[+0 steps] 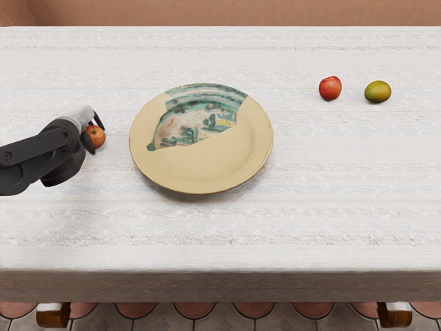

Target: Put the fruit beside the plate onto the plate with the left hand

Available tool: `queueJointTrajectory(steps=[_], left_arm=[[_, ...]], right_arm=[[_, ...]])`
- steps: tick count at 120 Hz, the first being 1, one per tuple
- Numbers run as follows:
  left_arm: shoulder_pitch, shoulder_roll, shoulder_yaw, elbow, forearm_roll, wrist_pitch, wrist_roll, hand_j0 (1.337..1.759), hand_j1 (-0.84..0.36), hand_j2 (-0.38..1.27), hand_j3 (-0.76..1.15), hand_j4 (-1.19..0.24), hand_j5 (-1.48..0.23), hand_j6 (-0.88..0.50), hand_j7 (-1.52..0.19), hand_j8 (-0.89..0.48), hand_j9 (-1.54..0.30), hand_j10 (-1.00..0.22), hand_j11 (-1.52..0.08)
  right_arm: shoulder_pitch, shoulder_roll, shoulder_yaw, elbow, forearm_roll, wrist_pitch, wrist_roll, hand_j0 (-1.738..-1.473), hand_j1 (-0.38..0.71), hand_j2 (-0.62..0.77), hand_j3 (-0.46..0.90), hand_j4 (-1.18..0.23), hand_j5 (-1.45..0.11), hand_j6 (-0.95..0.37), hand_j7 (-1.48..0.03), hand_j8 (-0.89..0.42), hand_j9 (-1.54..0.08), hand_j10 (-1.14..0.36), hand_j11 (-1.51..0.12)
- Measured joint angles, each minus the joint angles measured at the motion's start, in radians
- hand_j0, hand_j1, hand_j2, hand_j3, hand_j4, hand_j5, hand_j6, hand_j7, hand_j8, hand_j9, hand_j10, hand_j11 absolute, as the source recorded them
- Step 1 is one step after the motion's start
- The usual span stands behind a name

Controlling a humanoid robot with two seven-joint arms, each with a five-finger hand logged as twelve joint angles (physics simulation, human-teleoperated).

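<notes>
A small orange-red fruit [96,136] sits left of the plate, with my left hand [88,132] curled around it; dark fingers wrap its left side and top. The left arm enters from the picture's left edge. The tan plate [227,162] with a green and white pattern on its back part lies at the table's centre, a short gap to the right of the fruit. Whether the fruit still touches the cloth cannot be seen. The right arm does not show.
A red apple [330,87] and a green-yellow mango [377,91] lie at the far right of the white tablecloth [220,227], well apart from the plate. The table's front edge runs along the bottom.
</notes>
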Motion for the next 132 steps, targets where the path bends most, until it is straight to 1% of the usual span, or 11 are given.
queueJointTrajectory(steps=[44, 57, 71, 80, 92, 99, 104, 105, 108, 113, 132], left_arm=[[-0.011, 0.012, -0.001, -0.006, -0.034, -0.014, 0.0, 1.654, -0.25, 0.14, 0.0, -0.57, -0.8, -0.4, -0.81, -0.48, -0.82, -0.61, -0.82], [-0.029, 0.041, -0.006, -0.031, -0.043, -0.016, 0.0, 1.653, -0.22, 0.11, 0.0, -0.59, -0.82, -0.41, -0.83, -0.49, -0.83, -0.61, -0.83], [-0.056, 0.11, -0.012, -0.104, -0.05, -0.016, 0.0, 1.653, -0.2, 0.1, 0.0, -0.6, -0.83, -0.42, -0.84, -0.48, -0.84, -0.62, -0.84], [-0.084, 0.164, -0.015, -0.16, -0.063, -0.016, 0.0, 1.653, -0.23, 0.13, 0.0, -0.59, -0.83, -0.41, -0.85, -0.48, -0.84, -0.63, -0.84], [-0.114, 0.212, -0.016, -0.242, -0.078, -0.017, 0.0, 1.655, -0.26, 0.25, 0.0, -0.59, -0.85, -0.4, -0.85, -0.47, -0.85, -0.63, -0.85], [-0.135, 0.238, -0.017, -0.288, -0.082, -0.02, 0.0, 1.655, -0.26, 0.22, 0.0, -0.58, -0.86, -0.4, -0.85, -0.48, -0.85, -0.64, -0.85], [-0.156, 0.26, -0.018, -0.316, -0.096, -0.027, 0.0, 1.655, -0.27, 0.25, 0.0, -0.58, -0.87, -0.4, -0.86, -0.48, -0.85, -0.64, -0.85], [-0.162, 0.271, -0.018, -0.324, -0.101, -0.029, 0.0, 1.655, -0.26, 0.29, 0.0, -0.58, -0.87, -0.4, -0.86, -0.48, -0.85, -0.64, -0.85], [-0.175, 0.289, -0.018, -0.344, -0.107, -0.035, 0.0, 1.655, -0.27, 0.25, 0.0, -0.58, -0.87, -0.4, -0.86, -0.48, -0.85, -0.64, -0.85], [-0.194, 0.314, -0.018, -0.378, -0.125, -0.046, 0.0, 1.655, -0.27, 0.25, 0.0, -0.58, -0.87, -0.4, -0.87, -0.47, -0.86, -0.65, -0.86], [-0.211, 0.33, -0.073, -0.459, -0.199, -0.157, 0.0, 1.655, -0.28, 0.29, 0.0, -0.56, -0.91, -0.38, -0.88, -0.46, -0.88, -0.66, -0.88]], right_arm=[[0.002, 0.0, 0.0, 0.0, 0.0, 0.0, 0.0, -1.658, -0.35, 0.0, 0.0, 0.0, 0.0, 0.0, 0.0, 0.0, 0.0, 0.0, 0.0], [0.004, 0.0, 0.0, 0.0, 0.0, 0.0, 0.0, -1.658, -0.35, 0.0, 0.0, 0.0, 0.0, 0.0, 0.0, 0.0, 0.0, 0.0, 0.0], [0.005, 0.0, 0.0, 0.0, 0.0, 0.0, 0.0, -1.658, -0.35, 0.0, 0.0, 0.0, 0.0, 0.0, 0.0, 0.0, 0.0, 0.0, 0.0], [0.006, 0.0, 0.0, 0.0, 0.0, 0.0, 0.0, -1.658, -0.35, 0.0, 0.0, 0.0, 0.0, 0.0, 0.0, 0.0, 0.0, 0.0, 0.0], [0.007, 0.0, 0.0, 0.001, -0.001, 0.001, 0.0, -1.658, -0.35, 0.0, 0.0, 0.0, 0.0, 0.0, 0.0, 0.0, 0.0, 0.0, 0.0], [0.009, 0.0, 0.0, 0.003, -0.001, 0.003, 0.0, -1.658, -0.35, 0.0, 0.0, 0.0, 0.0, 0.0, 0.0, 0.0, 0.0, 0.0, 0.0], [0.01, 0.0, 0.0, 0.003, 0.0, 0.009, 0.0, -1.658, -0.35, 0.0, 0.0, 0.0, 0.0, 0.0, 0.0, 0.0, 0.0, 0.0, 0.0], [0.01, 0.0, 0.0, 0.003, 0.0, 0.01, 0.0, -1.658, -0.35, 0.0, 0.0, 0.0, 0.0, 0.0, 0.0, 0.0, 0.0, 0.0, 0.0], [0.011, 0.0, 0.0, 0.004, 0.0, 0.012, 0.0, -1.658, -0.35, 0.0, 0.0, 0.0, 0.0, 0.0, 0.0, 0.0, 0.0, 0.0, 0.0], [0.011, 0.0, 0.0, 0.004, 0.0, 0.014, 0.0, -1.658, -0.35, 0.0, 0.0, 0.0, 0.0, 0.0, 0.0, 0.0, 0.0, 0.0, 0.0], [0.012, 0.0, 0.0, 0.004, 0.0, 0.019, 0.0, -1.658, -0.35, 0.0, 0.0, 0.0, 0.0, 0.0, 0.0, 0.0, 0.0, 0.0, 0.0]])
